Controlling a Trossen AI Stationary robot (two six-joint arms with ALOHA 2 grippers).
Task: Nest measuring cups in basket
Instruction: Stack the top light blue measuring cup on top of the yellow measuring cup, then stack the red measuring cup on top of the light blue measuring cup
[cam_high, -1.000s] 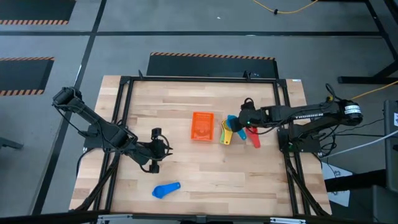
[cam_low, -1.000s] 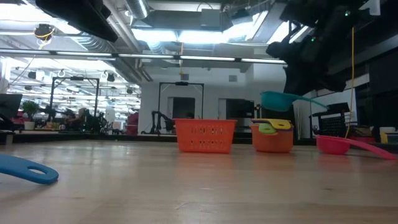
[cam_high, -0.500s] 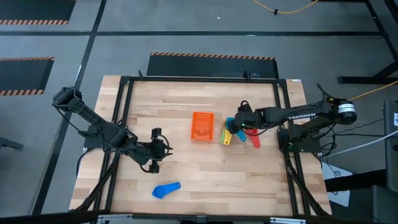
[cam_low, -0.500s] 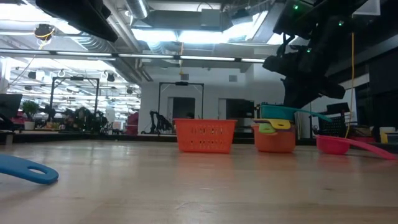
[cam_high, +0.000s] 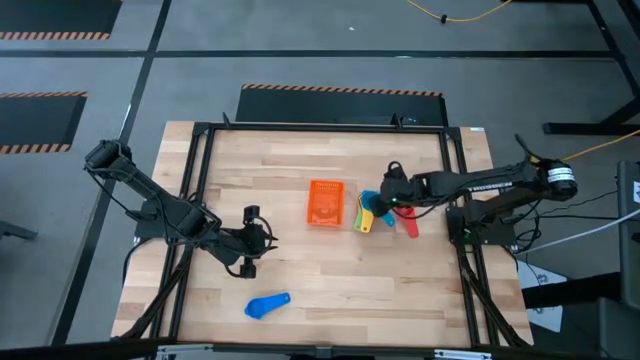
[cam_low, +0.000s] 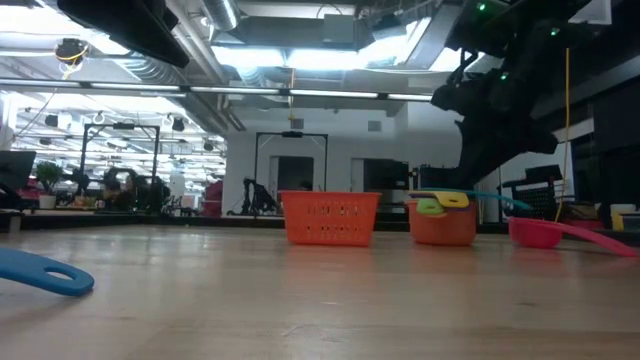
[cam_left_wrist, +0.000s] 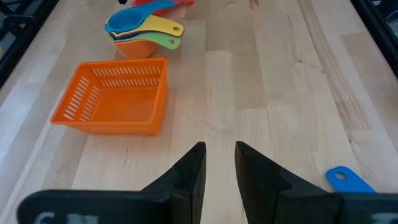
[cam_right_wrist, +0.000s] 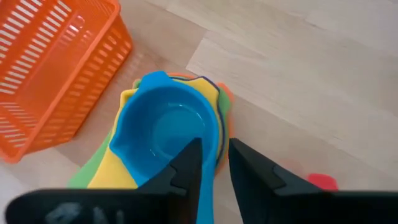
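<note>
The orange basket (cam_high: 325, 203) stands mid-table. Just to its right sits a stack of measuring cups (cam_high: 365, 213): an orange cup (cam_low: 440, 226) at the bottom, green and yellow ones (cam_right_wrist: 109, 168) inside it, and the light blue cup (cam_right_wrist: 165, 130) on top. My right gripper (cam_right_wrist: 214, 165) hovers over the stack, open, its fingers on either side of that top cup's handle. A red cup (cam_high: 408, 222) lies right of the stack, and a blue cup (cam_high: 268, 305) lies near the front edge. My left gripper (cam_left_wrist: 221, 158) hangs open and empty over the table's left half. My right gripper comes from above, slanting down, with its fingers on either side of the light blue cup's handle (cam_right_wrist: 203, 186). I cannot tell whether they touch it. The cup rests nested in the stack, with its handle (cam_low: 492, 199) sticking out level.
Bare wood lies between the basket (cam_left_wrist: 118, 121) and my left gripper (cam_high: 250, 242). The blue cup (cam_left_wrist: 348, 180) sits upright, tipped toward its handle, in front of that gripper. A black frame (cam_high: 320, 127) borders the tabletop.
My right gripper has sunk a little toward the stack and tipped. The light blue cup, which hung above the stack a second ago, has come down and now sits nested in it.
</note>
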